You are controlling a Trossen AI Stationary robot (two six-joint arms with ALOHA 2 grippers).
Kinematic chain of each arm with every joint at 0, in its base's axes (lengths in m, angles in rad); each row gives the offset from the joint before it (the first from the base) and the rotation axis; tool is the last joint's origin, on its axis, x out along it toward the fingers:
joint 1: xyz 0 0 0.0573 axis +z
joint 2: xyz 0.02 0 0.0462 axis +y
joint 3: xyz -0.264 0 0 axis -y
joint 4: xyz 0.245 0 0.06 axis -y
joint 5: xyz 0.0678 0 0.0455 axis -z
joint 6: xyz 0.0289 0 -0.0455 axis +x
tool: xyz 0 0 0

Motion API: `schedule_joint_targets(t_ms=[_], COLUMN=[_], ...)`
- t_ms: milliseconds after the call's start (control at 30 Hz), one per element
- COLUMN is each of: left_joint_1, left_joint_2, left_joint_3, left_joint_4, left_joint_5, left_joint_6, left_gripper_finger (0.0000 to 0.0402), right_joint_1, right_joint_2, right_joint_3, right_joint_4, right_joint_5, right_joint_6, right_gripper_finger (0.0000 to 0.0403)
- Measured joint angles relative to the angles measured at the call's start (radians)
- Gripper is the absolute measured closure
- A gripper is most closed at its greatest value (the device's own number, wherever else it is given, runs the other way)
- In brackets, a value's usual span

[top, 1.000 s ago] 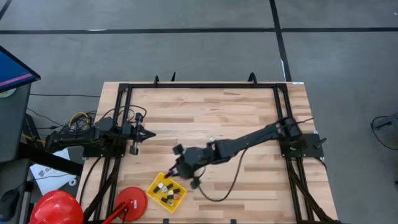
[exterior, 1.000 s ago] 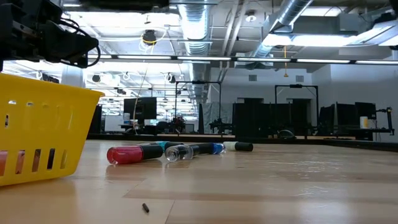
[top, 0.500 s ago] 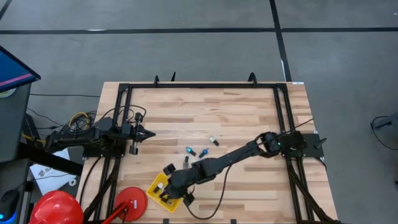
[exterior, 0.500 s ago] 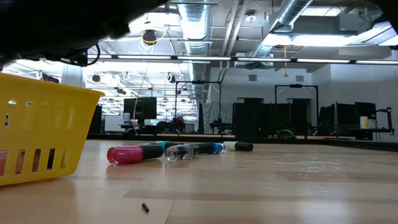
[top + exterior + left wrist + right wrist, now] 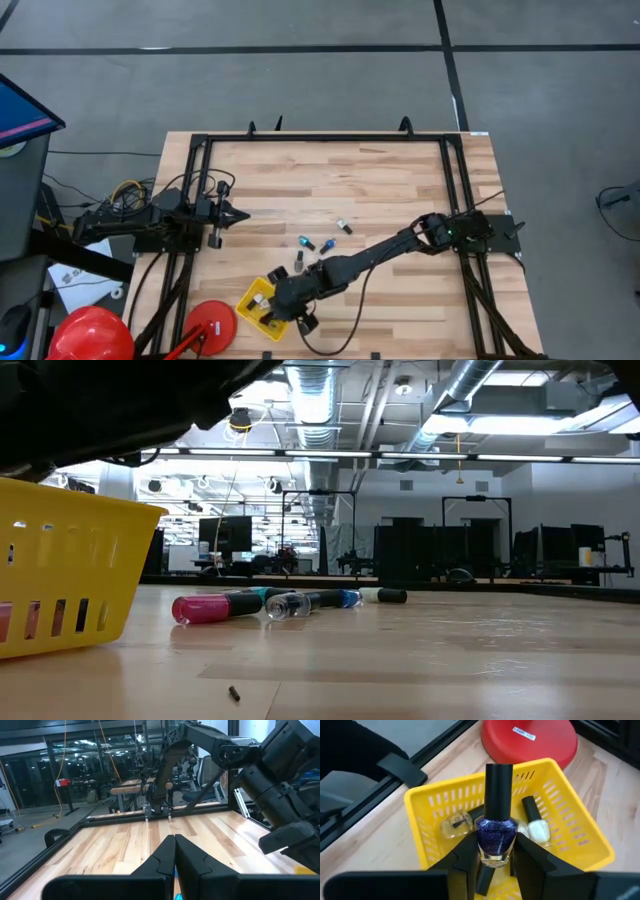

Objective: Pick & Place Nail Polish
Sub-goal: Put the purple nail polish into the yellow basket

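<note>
Basket: a yellow slotted plastic basket (image 5: 580,832) sits on the pale wooden bench (image 5: 380,180) near its front edge, toward the front left corner, just beside a round red disc base (image 5: 530,740)
Basket contents: a clear glass bottle (image 5: 455,824) lying on its side against one wall; a cream-white bottle with a black cap (image 5: 536,824) lying flat, cap pointing toward the basket's far wall; other dark bottles show in the high view but are too small to tell apart
Held bottle: a small glass bottle of blue-purple glitter polish with a tall black cap (image 5: 497,827), over the basket's inside, not resting on its floor
Held bottle axis: long axis running straight out from the pincer, cap leading, glass body between the fingers
Right pincer: the right pincer (image 5: 495,855) is clamped on the glitter bottle's glass body, one dark finger on each side, above the basket; the right arm reaches across the bench from the right edge
Loose bottles: a red bottle (image 5: 205,608), a clear one (image 5: 285,605), a blue one (image 5: 345,598) and a pale one with a dark cap (image 5: 380,596) lie on their sides on the bench near its middle, behind the basket, long axes pointing different ways
Left pincer: the left pincer (image 5: 174,857) is held level above the bench top, inward of its left edge, well apart from the basket, fingertips pressed together with nothing between them
</note>
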Motion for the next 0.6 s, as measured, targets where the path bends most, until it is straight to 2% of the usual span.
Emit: schedule_joint_targets(t_ms=[600], left_joint_1=[0.0], left_joint_2=[0.0], left_joint_3=[0.0], left_joint_4=[0.001], left_joint_5=[0.0], left_joint_6=[0.0], left_gripper_finger=[0.0401], right_joint_1=[0.0], right_joint_2=[0.0], right_joint_3=[0.0], right_joint_4=[-0.102], right_joint_5=[-0.028], right_joint_6=[0.05], right_gripper_finger=[0.0297])
